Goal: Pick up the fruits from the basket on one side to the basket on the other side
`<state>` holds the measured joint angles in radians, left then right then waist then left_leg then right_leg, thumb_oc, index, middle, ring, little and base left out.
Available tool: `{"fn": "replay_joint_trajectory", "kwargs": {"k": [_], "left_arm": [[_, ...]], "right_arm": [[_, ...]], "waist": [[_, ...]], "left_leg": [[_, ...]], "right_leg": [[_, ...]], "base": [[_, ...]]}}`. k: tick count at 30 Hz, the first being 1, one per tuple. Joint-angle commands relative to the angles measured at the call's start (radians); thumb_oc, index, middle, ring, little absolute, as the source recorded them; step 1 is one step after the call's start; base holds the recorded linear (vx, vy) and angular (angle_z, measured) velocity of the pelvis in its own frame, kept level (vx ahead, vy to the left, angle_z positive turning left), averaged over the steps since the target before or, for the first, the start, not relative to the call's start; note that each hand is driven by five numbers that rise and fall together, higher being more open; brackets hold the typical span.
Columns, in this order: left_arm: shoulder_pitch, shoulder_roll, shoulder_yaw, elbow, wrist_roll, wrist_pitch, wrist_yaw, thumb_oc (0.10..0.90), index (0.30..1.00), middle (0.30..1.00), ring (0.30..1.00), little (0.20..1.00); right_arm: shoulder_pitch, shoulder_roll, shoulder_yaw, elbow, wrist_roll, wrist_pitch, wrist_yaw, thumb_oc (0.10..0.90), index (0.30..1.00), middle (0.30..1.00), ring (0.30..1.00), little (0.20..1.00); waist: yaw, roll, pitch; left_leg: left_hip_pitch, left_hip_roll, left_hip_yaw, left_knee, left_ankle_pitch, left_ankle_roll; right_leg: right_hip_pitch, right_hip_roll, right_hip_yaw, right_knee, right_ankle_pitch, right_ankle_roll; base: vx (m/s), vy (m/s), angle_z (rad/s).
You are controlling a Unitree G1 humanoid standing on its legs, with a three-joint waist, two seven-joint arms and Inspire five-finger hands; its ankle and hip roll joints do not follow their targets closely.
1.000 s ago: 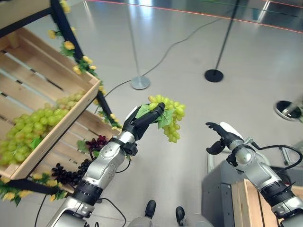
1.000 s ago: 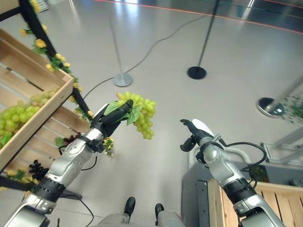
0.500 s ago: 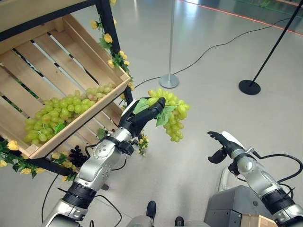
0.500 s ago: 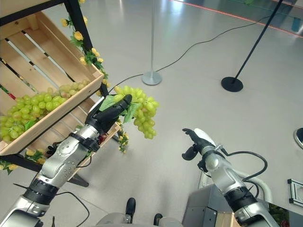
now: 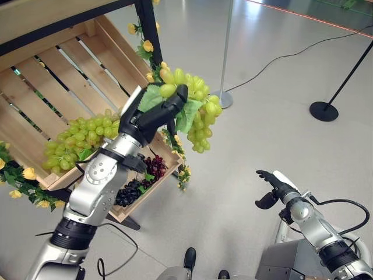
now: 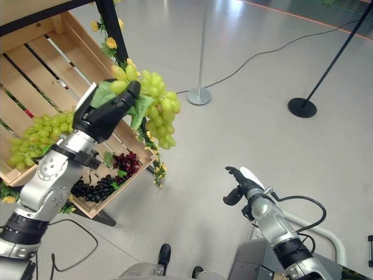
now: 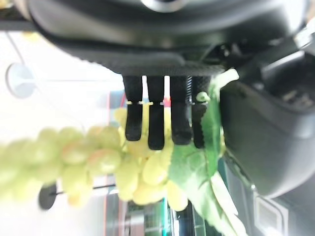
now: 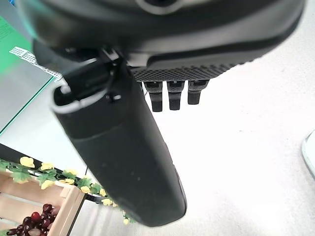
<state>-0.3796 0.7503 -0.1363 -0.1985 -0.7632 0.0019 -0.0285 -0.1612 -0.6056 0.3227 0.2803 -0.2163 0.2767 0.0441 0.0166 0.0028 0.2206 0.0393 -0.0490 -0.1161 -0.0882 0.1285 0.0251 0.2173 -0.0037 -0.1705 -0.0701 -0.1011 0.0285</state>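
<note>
Green grapes [image 5: 195, 111], a bunch with a leaf at its top, hang in the air from the left hand [image 5: 152, 114], whose fingers [image 7: 156, 125] curl round the top of the bunch while the thumb closes on the leaf from the other side. The bunch dangles clear of everything beneath it, held up in front of the black post [image 5: 150, 32] of a wooden rack and just off the corner of the upper crate [image 5: 70, 70]. That slatted crate is tilted toward the robot and holds more green grapes [image 5: 81, 140] heaped against its front lip. Below it, a lower crate [image 6: 125, 189] carries dark purple grapes [image 6: 99, 186] and a smaller red bunch [image 6: 125, 162]. Yellow flowers [image 5: 145, 46] on green sprigs trail down the post and along the crate edges. The right hand [image 5: 274, 184] is low at the right, well apart from the bunch, grasping nothing: its fingers [image 8: 170, 96] are loosely bent and the thumb stands out beside them over bare grey floor [image 5: 262, 81]. Farther back on the floor stand a silver pole with a round base [image 6: 199, 96] and a black pole with a black base [image 5: 324, 111], with a thin cable running between them.
</note>
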Motion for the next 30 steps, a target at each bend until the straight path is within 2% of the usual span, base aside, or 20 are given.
{"fn": "replay_joint_trajectory", "kwargs": {"k": [1, 9, 16, 21, 24, 30], "left_arm": [[-0.176, 0.033, 0.132, -0.017, -0.095, -0.207, 0.072, 0.4, 0.3, 0.3, 0.3, 0.3], [-0.332, 0.191, 0.126, 0.125, -0.153, -0.235, 0.242, 0.4, 0.3, 0.3, 0.3, 0.3], [-0.445, 0.258, 0.091, 0.259, -0.123, -0.253, 0.358, 0.4, 0.3, 0.3, 0.3, 0.3], [-0.47, 0.308, 0.116, 0.3, -0.059, -0.244, 0.466, 0.4, 0.3, 0.3, 0.3, 0.3], [-0.484, 0.34, 0.113, 0.344, -0.018, -0.236, 0.495, 0.4, 0.3, 0.3, 0.3, 0.3], [-0.457, 0.374, 0.123, 0.378, -0.003, -0.195, 0.453, 0.4, 0.3, 0.3, 0.3, 0.3]], "right_arm": [[-0.017, -0.031, -0.001, 0.0, 0.035, -0.053, -0.096, 0.8, 0.9, 0.9, 0.9, 0.9], [-0.015, -0.037, 0.033, 0.04, 0.057, -0.047, -0.115, 0.8, 0.9, 0.9, 0.9, 0.9], [-0.018, -0.036, 0.057, 0.074, 0.079, -0.04, -0.144, 0.8, 0.9, 0.9, 0.9, 0.9], [0.001, -0.024, 0.06, 0.096, 0.085, -0.042, -0.163, 0.8, 0.9, 0.9, 0.9, 0.9], [0.012, -0.025, 0.057, 0.09, 0.093, -0.039, -0.169, 0.8, 0.9, 0.9, 0.9, 0.9], [0.034, -0.025, 0.035, 0.081, 0.102, -0.037, -0.17, 0.8, 0.9, 0.9, 0.9, 0.9]], "waist": [[0.013, -0.001, -0.159], [0.025, 0.018, -0.166], [0.038, 0.026, -0.17], [0.05, 0.029, -0.173], [0.051, 0.031, -0.173], [0.054, 0.03, -0.173]], "left_leg": [[0.052, 0.054, 0.053, 0.001, -0.065, -0.066], [0.048, 0.055, 0.044, 0.001, -0.065, -0.075], [0.039, 0.053, 0.027, 0.001, -0.063, -0.078], [0.032, 0.051, 0.011, 0.001, -0.062, -0.078], [0.03, 0.051, 0.008, 0.001, -0.063, -0.078], [0.029, 0.051, 0.005, 0.001, -0.066, -0.076]], "right_leg": [[-0.077, -0.044, 0.03, 0.0, 0.129, 0.036], [-0.07, -0.046, 0.013, -0.008, 0.122, 0.039], [-0.068, -0.047, -0.006, -0.012, 0.117, 0.04], [-0.067, -0.046, -0.018, -0.014, 0.111, 0.04], [-0.067, -0.046, -0.022, -0.015, 0.11, 0.041], [-0.068, -0.045, -0.026, -0.016, 0.107, 0.042]], "base": [[-0.03, -0.001, 0.06], [0.01, -0.013, 0.05], [0.0, -0.006, 0.01], [0.0, -0.02, 0.08], [0.0, 0.0, 0.0], [0.0, 0.0, 0.0]]}}
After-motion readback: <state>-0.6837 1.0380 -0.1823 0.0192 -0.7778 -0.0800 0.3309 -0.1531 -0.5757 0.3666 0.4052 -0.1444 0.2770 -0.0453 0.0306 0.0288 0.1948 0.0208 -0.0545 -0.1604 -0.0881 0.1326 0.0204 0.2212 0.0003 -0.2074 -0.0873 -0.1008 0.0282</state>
